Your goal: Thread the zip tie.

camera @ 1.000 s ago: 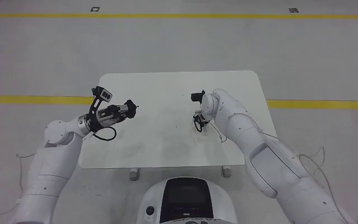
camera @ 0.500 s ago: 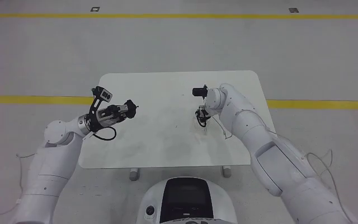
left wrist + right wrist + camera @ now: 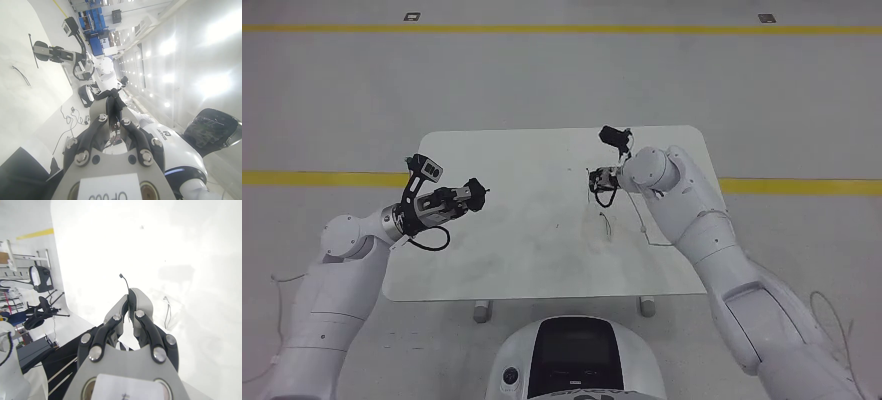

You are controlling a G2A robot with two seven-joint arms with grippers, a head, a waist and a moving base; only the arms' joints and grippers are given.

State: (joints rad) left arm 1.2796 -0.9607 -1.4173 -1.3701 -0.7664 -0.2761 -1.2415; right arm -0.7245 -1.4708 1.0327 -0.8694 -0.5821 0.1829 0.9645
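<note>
Zip tie (image 3: 125, 281) clamped in R pincer (image 3: 129, 295) above surface (image 3: 132, 237), long axis crosswise to the fingers, head end free. L pincer (image 3: 113, 96), tips together, well apart across surface; prob. must close that gap.

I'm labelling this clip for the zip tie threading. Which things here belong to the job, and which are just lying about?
In the job:
- zip tie, pinched in the right end effector
- left end effector, shut, facing it from across the table

Lying about:
- loose tie, flat on the table, untouched
- dark speck on the tabletop
</note>
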